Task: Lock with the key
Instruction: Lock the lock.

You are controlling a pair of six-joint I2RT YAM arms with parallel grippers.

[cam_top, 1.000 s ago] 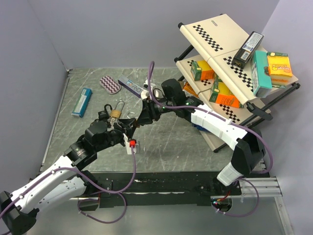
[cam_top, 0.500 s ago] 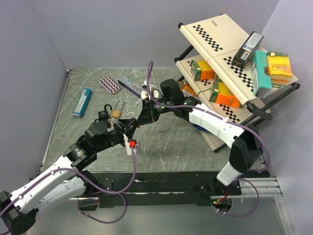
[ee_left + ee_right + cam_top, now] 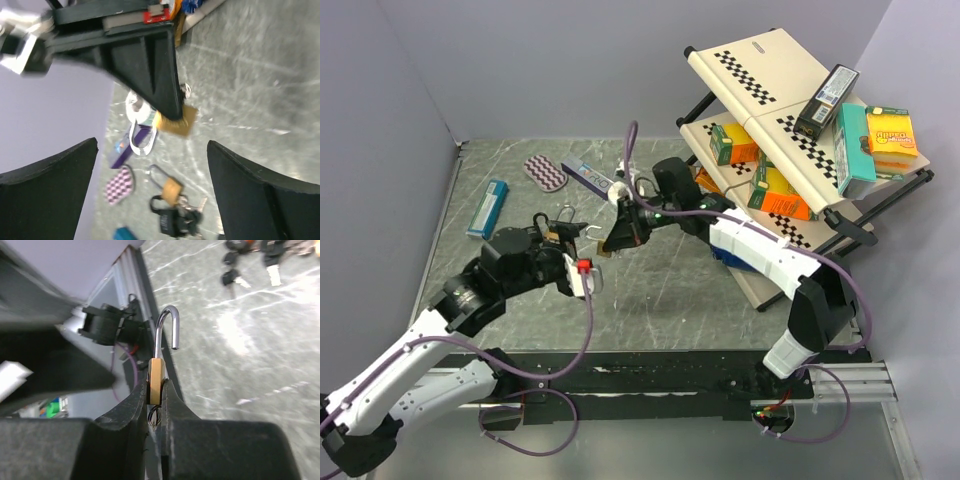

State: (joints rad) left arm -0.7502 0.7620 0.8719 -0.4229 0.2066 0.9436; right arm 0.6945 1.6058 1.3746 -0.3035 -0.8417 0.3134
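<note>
A small brass padlock (image 3: 156, 380) with its steel shackle (image 3: 168, 325) swung open is clamped edge-on in my right gripper (image 3: 156, 390), held above the table. From the left wrist the same padlock (image 3: 176, 120) shows at the tip of the right fingers (image 3: 150, 75). My left gripper (image 3: 152, 147) is open and empty, a short way left of that lock (image 3: 603, 254). A bunch of keys (image 3: 267, 262) lies on the table beside a second brass padlock (image 3: 170, 189) and a black padlock (image 3: 167, 220). A thin dark ring hangs under the held lock.
A tilted rack (image 3: 790, 140) holding several boxes stands at the right. At the back of the table lie a purple checkered pad (image 3: 546, 173), a purple box (image 3: 588, 178) and a blue box (image 3: 488, 208).
My left gripper has opened, let go of the brass padlock and risen a little. My right gripper has shut on the padlock and holds it alone.
</note>
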